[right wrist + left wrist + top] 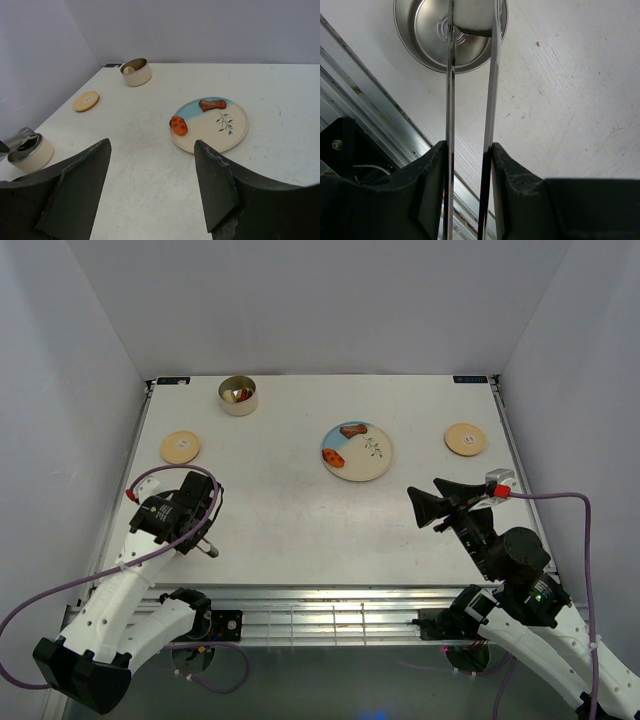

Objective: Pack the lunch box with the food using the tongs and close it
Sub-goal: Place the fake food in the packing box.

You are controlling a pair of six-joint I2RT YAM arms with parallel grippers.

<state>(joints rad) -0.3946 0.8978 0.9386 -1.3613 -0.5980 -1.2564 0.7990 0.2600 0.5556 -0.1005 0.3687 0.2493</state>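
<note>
Left jaws gripped the slim silver tongs (451, 100), pinching a white morsel (475, 15) over the shiny round steel tin (420, 40) (poised to drop); right jaws gaped empty, facing the cream-and-blue plate (210, 137).

We view the plate (372, 464) (215, 137) from high overhead and, nearer, obliquely from the right wrist; the left wrist peers closely onto a tin (426, 31).

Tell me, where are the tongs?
Front left of the table, seen by the left wrist camera, the left gripper clamps the tongs, their tips holding a white piece over a steel tin.
</note>
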